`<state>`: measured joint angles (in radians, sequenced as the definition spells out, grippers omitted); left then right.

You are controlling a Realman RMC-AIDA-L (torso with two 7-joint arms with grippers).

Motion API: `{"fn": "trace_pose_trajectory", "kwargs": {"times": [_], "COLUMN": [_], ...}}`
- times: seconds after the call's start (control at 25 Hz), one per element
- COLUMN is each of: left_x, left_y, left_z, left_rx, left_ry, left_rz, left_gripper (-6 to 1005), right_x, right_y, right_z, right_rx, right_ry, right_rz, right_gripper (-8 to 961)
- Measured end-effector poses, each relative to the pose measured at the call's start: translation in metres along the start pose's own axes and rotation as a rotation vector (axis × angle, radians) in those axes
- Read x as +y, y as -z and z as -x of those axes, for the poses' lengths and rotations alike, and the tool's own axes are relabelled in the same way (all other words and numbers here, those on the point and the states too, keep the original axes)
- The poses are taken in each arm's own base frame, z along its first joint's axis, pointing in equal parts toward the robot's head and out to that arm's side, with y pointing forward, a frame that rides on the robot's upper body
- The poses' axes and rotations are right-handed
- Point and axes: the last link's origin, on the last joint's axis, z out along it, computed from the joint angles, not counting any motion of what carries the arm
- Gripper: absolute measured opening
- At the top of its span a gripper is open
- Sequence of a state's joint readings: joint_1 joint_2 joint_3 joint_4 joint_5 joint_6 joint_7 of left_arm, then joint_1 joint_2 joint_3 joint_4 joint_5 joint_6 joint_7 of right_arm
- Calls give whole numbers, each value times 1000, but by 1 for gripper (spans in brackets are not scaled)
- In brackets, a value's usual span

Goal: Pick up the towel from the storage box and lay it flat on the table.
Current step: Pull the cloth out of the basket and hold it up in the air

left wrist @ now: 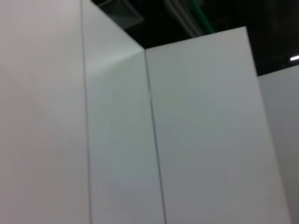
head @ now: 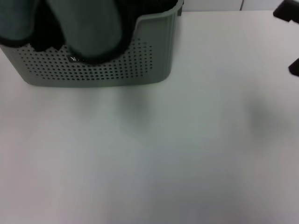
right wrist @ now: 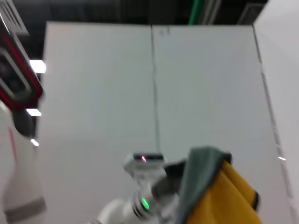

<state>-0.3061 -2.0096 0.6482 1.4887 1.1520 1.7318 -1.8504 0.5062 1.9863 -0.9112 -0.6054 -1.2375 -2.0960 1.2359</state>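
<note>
Towel: the towel [head: 88, 28] is up off the surface, hanging in folds at the far left in front of the storage box's front wall and covering part of it. The black hem runs along its lower edge.
Towel, from the right wrist view: the teal-grey face and the yellow reverse [right wrist: 224, 196] both show, bunched against the tip of the white left arm.
Left end effector: the left end effector [right wrist: 170, 175] is raised in front of white wall panels and clamped on the towel at its upper bunch. The cloth hides part of the contact. A green light glows on the wrist just behind it.
Right end effector: the right end effector [head: 287, 12] shows only as dark shapes at the far right edge of the head view, well apart from the box. It is open.
Storage box: the storage box [head: 140, 60] stands on the surface at the far left, its perforated front facing me. Its small black label [head: 74, 59] peeks out under the towel's hem.
Black cloth: a black cloth [head: 142, 7] lies dark inside the box behind the rim.
Surface: the surface [head: 163, 154] is white and smooth, spreading wide in front of and to the right of the box.
Left wrist view: only white wall panels [left wrist: 201, 140] under a dark ceiling.
</note>
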Motion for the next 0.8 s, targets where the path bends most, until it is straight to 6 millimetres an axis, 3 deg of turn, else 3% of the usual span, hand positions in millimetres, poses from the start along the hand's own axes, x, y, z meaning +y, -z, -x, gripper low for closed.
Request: {"fn": "trace_pose_trajectory", "kwargs": {"times": [0.2, 0.36, 0.56, 0.8], "left_x": [18, 27, 26, 18], "left_y": [1, 0, -5, -12], "left_z": [8, 19, 28, 40], "left_rx": [22, 16, 16, 27], "left_ry": [-22, -54, -68, -97], "left_rz": [6, 9, 8, -18], "left_gripper": [53, 55, 58, 61], "right_x": [-5, -13, -19, -18], "right_y": [-22, -44, -71, -83], "right_z": [1, -14, -34, -42], "right_rx": [-49, -56, -29, 6], "right_ry": [-130, -269, -429, -534], "right_rz": [90, 114, 145, 180], "right_gripper": [823, 821, 819, 816]}}
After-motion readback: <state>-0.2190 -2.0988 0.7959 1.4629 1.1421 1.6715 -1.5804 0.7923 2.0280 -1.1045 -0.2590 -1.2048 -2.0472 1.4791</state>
